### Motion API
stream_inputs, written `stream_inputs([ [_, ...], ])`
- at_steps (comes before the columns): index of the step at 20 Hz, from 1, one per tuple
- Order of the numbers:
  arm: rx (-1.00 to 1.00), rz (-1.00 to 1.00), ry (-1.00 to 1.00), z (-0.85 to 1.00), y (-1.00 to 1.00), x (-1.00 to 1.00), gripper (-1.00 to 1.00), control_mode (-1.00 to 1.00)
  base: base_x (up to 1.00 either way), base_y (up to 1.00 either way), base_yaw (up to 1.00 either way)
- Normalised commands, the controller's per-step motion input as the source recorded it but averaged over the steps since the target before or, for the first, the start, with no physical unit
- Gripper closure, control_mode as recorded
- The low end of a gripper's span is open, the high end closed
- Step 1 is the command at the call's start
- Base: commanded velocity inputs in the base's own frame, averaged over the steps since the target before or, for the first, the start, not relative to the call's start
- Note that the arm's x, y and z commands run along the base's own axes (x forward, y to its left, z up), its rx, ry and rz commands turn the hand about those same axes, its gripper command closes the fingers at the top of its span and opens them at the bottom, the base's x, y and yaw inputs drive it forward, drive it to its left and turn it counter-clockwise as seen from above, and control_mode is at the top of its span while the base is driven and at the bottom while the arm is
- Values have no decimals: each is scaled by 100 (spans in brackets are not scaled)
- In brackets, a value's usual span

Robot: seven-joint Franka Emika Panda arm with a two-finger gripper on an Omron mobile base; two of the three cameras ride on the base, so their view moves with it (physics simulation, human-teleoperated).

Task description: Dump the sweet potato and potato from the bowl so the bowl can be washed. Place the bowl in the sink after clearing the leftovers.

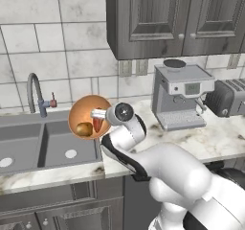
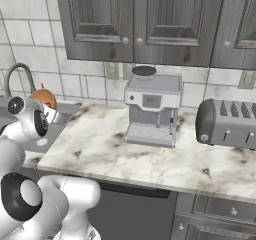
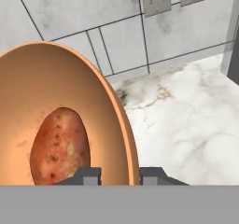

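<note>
Fingers: closed on the rim of the round orange-brown bowl (image 3: 56, 106) by the two-finger gripper (image 3: 120, 174), one tip on each side of the wall.
Bowl: held tilted steeply above the grey double-basin metal sink (image 1: 28, 143).
Reddish-orange sweet potato (image 3: 59, 146): seen inside the bowl.
Yellowish-brown potato (image 1: 84, 129): apparently low inside the bowl.

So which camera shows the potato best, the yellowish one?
The left base view: the potato sits low in the tipped bowl, in plain sight. The hand view catches the sweet potato instead, and the right base view gives just part of the bowl.
</note>
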Motion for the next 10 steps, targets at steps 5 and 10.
stream_inputs([
  [5, -10, 0, 9, -7, 5, 2, 100, -100, 0, 0, 0],
  [10, -11, 0, 4, -2, 9, 17, 100, -100, 0, 0, 0],
])
